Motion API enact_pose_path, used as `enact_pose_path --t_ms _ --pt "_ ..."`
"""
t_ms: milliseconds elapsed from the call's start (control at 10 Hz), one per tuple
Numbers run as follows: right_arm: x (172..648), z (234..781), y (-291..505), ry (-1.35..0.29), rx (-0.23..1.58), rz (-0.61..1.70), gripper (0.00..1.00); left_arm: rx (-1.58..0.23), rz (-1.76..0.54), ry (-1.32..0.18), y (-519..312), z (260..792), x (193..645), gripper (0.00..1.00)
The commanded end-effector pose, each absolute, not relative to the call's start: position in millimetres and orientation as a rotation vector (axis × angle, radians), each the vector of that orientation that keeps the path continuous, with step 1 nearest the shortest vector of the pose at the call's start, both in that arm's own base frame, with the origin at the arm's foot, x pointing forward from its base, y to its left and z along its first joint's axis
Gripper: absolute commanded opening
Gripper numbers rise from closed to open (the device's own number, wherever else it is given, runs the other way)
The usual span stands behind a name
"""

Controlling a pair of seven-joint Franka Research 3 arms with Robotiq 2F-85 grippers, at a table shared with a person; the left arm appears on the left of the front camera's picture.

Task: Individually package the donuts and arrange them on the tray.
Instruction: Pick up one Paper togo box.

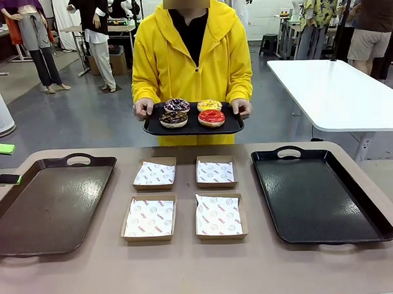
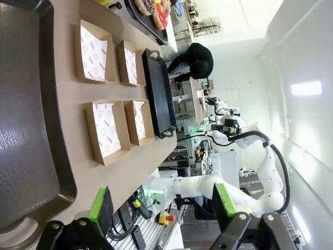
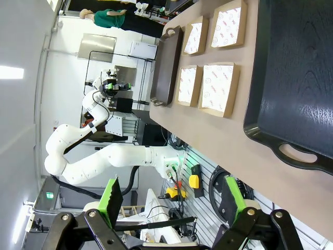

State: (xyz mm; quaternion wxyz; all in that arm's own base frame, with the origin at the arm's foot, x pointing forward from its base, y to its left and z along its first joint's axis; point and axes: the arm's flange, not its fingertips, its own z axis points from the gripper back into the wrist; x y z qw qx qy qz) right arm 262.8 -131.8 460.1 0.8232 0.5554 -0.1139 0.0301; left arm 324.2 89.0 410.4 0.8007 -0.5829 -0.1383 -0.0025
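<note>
Across the table a person in a yellow hoodie holds a small black serving tray (image 1: pixel 193 126) with both hands. On it lie the donuts: purple-sprinkled (image 1: pixel 176 105), yellow (image 1: pixel 209 105), crumb-topped chocolate (image 1: pixel 173 119) and red (image 1: pixel 211 118). They also show in the left wrist view as donuts (image 2: pixel 154 11) at the top edge. My left gripper (image 2: pixel 162 205) is open and holds nothing, off the table's left end beside the brown tray (image 2: pixel 31 104). My right gripper (image 3: pixel 173 198) is open and holds nothing, off the right end near the black tray (image 3: pixel 296 78).
Four square paper-lined boxes sit mid-table in two rows: far-left box (image 1: pixel 155 173), far-right box (image 1: pixel 216 171), near-left box (image 1: pixel 150 217), near-right box (image 1: pixel 219 216). A large brown tray (image 1: pixel 47 204) lies left, a large black tray (image 1: pixel 317 194) right. A white table (image 1: pixel 336 90) stands behind.
</note>
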Motion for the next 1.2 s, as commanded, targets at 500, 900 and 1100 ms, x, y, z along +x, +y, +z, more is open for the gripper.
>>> enact_pose_path --t_ms 500,900,1100 --pt "327.9 488.0 -99.0 -0.092 1.018 0.015 1.0 -1.266 -0.007 -0.305 90.0 411.2 324.3 1.0" --pt "435.3 531.5 -25.2 0.009 0.768 -0.054 1.0 -1.266 -0.007 -0.305 90.0 411.2 324.3 1.0" --pt "481.0 519.6 45.6 0.066 0.585 -0.022 1.0 -1.266 -0.007 -0.305 90.0 411.2 324.3 1.0"
